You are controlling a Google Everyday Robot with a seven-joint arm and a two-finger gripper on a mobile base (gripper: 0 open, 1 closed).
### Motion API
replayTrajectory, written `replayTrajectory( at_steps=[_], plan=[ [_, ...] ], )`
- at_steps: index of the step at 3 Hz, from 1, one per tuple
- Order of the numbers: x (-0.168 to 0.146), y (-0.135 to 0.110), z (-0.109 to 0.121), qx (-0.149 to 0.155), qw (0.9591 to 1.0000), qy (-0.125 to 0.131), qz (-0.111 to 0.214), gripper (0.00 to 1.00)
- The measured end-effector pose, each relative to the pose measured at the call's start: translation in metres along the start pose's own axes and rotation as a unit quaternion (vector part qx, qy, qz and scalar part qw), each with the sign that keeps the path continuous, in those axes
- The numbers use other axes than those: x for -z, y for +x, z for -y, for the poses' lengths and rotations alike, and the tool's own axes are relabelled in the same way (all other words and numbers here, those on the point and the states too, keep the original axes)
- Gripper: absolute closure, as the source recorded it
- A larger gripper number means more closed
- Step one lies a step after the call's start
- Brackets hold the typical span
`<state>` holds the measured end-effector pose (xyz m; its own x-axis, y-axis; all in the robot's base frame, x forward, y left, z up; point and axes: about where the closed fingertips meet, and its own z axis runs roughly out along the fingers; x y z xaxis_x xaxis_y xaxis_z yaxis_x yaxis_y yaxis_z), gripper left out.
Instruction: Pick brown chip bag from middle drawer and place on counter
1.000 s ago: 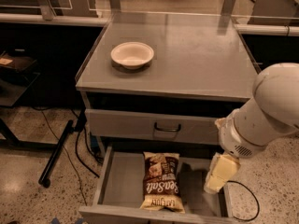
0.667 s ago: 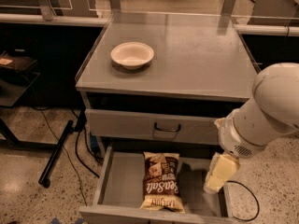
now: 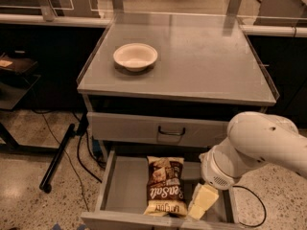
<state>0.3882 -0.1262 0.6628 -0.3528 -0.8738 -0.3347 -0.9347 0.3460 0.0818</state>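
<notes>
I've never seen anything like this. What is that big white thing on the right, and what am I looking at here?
The white thing is a robot arm. The pale yellow piece at its tip is its gripper, down in the open middle drawer. One camera looks down on a grey cabinet from the front. A brown chip bag lies flat in that drawer, right beside the gripper, not lifted. On the counter stands a white bowl. Above the open drawer is a closed drawer.

1 bag (image 3: 165,186), 1 bowl (image 3: 135,56), 1 pincer (image 3: 202,202) @ drawer (image 3: 127,190)
</notes>
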Motion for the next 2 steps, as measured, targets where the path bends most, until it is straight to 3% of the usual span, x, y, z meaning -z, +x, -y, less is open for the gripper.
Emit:
replayTrajectory(
  at_steps=[2],
  plan=[
    [-0.0065,0.0004,-0.0087,0.01,0.9999,-0.001,0.002,0.0]
  ],
)
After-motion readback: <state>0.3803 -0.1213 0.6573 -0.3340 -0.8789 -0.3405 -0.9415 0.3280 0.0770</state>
